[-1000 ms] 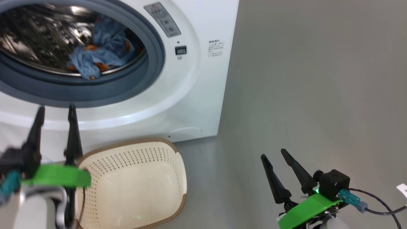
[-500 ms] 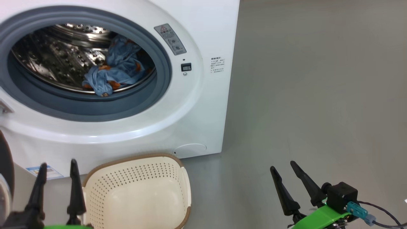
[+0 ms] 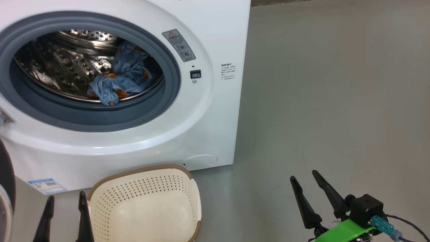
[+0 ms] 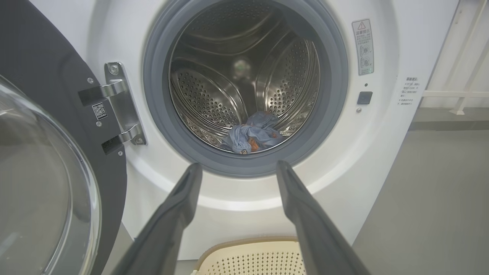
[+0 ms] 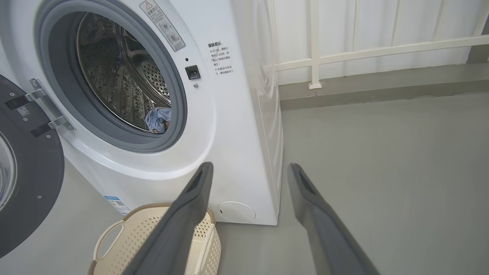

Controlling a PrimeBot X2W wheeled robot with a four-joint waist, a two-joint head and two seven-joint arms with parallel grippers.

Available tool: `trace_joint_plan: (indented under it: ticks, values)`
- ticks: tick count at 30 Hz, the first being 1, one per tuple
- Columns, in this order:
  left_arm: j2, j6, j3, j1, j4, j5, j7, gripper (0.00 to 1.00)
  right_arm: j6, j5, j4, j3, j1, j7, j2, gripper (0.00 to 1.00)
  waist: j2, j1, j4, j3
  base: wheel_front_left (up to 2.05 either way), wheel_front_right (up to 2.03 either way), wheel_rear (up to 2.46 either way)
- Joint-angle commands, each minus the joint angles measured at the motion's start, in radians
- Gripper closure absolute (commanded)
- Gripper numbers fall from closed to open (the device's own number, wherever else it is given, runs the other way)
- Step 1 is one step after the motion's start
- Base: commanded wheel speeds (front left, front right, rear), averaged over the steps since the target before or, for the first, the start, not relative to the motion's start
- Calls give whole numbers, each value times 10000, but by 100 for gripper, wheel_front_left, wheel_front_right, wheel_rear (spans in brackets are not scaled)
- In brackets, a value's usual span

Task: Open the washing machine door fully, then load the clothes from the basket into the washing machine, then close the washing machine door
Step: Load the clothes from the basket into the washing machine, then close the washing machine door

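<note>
Washing machine door [image 4: 49,160]: swung wide open at the left of the washing machine [image 3: 208,127], hung on a metal hinge [image 4: 122,103].

Left gripper [image 3: 66,195]: fingers spread wide, grasping nothing; low in the head view, just beside the left rim of the basket [image 3: 141,168]; pointed in its wrist view towards the steel drum [image 4: 244,76].

Right gripper [image 3: 303,174]: likewise spread wide and empty, over grey floor [image 3: 336,101], well to the right of the machine.

Door's look: dark glossy frame, bulging clear glass bowl at its middle, small code sticker [image 4: 100,110] beside the hinge.

Clothes [image 3: 122,79]: crumpled light-blue heap with orange-brown prints, low in the drum near its front lip.

Basket: cream, perforated, brown-rimmed, on the floor before the machine.
</note>
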Motion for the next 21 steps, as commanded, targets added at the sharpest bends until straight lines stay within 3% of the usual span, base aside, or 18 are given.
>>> trace_joint_plan:
  ticks: [1, 21]
  values:
    - [41, 99, 281, -74, -214, 7, -53, 0, 27, -174, -284, 193, -5, -122, -55, 0, 0, 0, -2, -11, 0, 0, 0]
    - [14, 354, -128, 59, -100, -128, -53, 0, 27, -222, -229, 169, -73, -122, -65, 0, 0, 0, 63, -150, 0, 0, 0]
